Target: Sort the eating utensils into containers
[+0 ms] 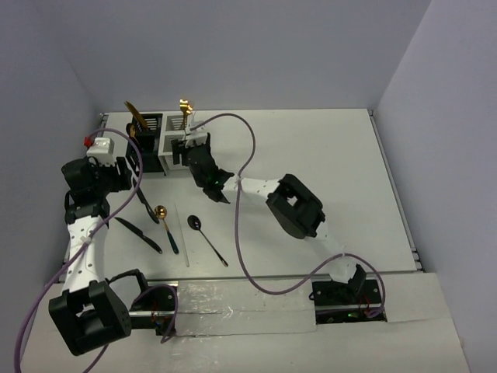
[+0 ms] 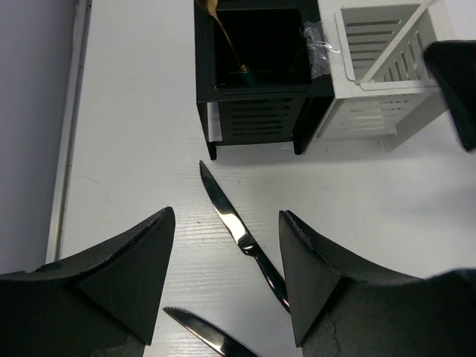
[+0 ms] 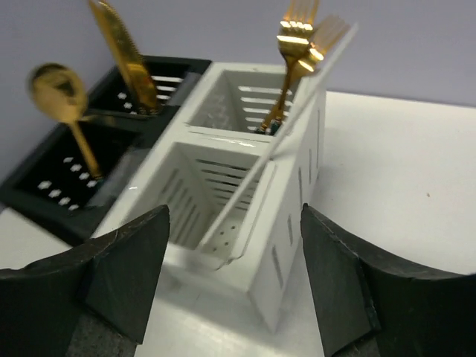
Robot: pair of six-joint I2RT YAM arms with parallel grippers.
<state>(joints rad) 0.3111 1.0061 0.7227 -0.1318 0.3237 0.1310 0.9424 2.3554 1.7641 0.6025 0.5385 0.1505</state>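
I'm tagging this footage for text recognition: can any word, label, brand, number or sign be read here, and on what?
None readable: the black caddy, the white caddy, the knife and the table show no lettering.
The small white and red box beside the left arm is too small to tell.

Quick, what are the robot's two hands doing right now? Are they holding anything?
Left gripper: open, holding nothing, above a black knife.
Right gripper: open, holding nothing, at the white caddy.
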